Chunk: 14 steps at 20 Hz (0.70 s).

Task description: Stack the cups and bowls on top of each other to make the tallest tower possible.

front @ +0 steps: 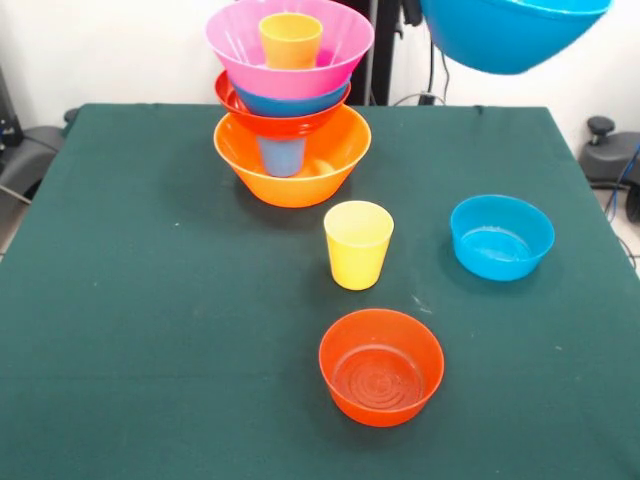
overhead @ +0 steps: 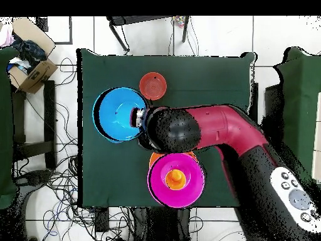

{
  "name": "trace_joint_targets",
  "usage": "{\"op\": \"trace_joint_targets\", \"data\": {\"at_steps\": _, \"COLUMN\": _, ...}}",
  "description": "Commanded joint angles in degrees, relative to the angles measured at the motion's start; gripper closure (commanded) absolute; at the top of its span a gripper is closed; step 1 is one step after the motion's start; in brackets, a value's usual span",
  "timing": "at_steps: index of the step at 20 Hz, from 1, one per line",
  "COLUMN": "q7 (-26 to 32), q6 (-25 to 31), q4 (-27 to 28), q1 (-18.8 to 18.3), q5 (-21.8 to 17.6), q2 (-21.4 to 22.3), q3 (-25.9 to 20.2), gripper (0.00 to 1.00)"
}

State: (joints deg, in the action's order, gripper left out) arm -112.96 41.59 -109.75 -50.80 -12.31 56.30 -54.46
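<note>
A: Where is the tower (front: 290,110) being shown?

B: It is being shown near the worktop's far edge, left of centre, in the front view. The big orange bowl (front: 291,182) is resting on the green table (front: 150,300) as the base, and a blue cup (front: 282,156) is seen inside it. Above that, a red-orange bowl (front: 275,124), a blue bowl (front: 290,102) and the big pink bowl (front: 290,62) are being carried, with an orange cup (front: 291,40) standing in the pink one.

A: And the loose pieces?

B: The yellow cup (front: 358,244) is standing upright near the middle. A second red-orange bowl (front: 381,366) is lying toward the near edge, and a small blue bowl (front: 501,236) is sitting toward the right edge.

A: What is being done by the arm?

B: A large blue bowl (front: 512,32) is being held aloft above the far right corner. From overhead, the gripper (overhead: 135,117) is seen at that bowl's rim, the arm (overhead: 213,128) reaching across. The fingers are clamped on the rim.
</note>
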Motion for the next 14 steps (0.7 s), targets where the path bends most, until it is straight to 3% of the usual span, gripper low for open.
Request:
{"op": "trace_joint_targets", "data": {"at_steps": 1, "q7": 20.7, "q6": 0.9, "q4": -5.1, "q1": -4.1, "q5": -5.3, "q2": -5.7, "q3": -9.9, "gripper": 1.0}}
{"op": "trace_joint_targets", "data": {"at_steps": 14, "q7": 23.7, "q6": 8.1, "q4": -3.8, "q1": -10.7, "q5": -7.0, "q2": -8.9, "q3": -16.6, "gripper": 1.0}}
